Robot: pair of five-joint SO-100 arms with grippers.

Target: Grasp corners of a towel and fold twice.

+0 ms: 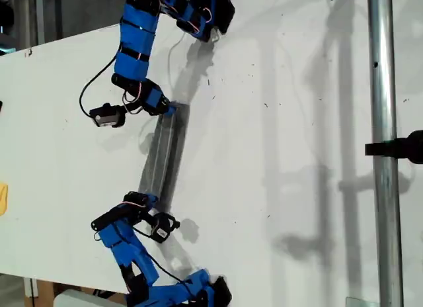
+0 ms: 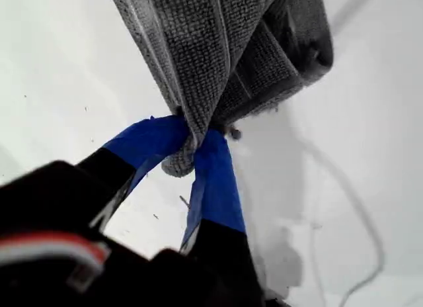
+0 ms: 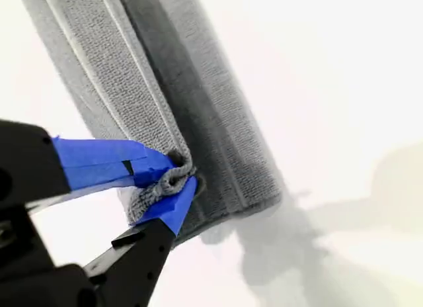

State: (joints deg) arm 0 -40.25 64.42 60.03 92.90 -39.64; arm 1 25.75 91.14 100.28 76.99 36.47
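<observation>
Pinching towel (image 2: 218,49) ends: my first end effector (image 2: 192,145), my second end effector (image 3: 177,176) both clamped; towel seemingly folded.

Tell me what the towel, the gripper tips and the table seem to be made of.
The towel looks like woven terry or microfibre: a nubbly grey weave with thin pale stripes, matte, bunching softly where pinched. The fingertips of my first gripper are blue with a smooth, faintly glossy face, probably tape or plastic. The table looks like a smooth white laminate or painted board, lightly speckled; which one is unclear.
</observation>
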